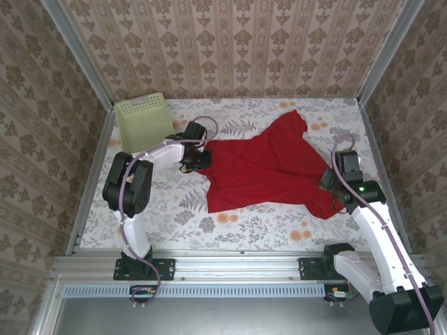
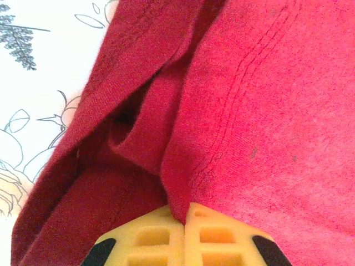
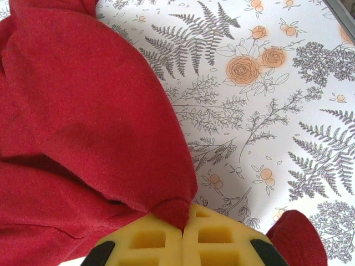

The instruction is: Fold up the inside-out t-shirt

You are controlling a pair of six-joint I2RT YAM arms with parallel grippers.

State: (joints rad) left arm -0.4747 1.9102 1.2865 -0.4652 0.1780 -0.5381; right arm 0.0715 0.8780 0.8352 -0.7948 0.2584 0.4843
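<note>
I've got the red t-shirt (image 1: 269,167) lying rumpled mid-table on the floral cover (image 1: 174,209), right of the basket (image 1: 143,120). My left gripper (image 2: 184,217) is pinched tight on a fold at its left edge, right gripper (image 3: 184,221) likewise on cloth at its lower-right corner. Wrist views: fingers together, fabric between.

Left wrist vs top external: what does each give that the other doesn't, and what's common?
Left wrist: left gripper shut on a fold of the t-shirt, yellow pads meeting, stitched seam lines up close. Top external: the whole shirt spread out, the basket at far left, right gripper at the shirt's right corner. Shared: red cloth, floral table cover, left gripper on the shirt's left edge.
</note>
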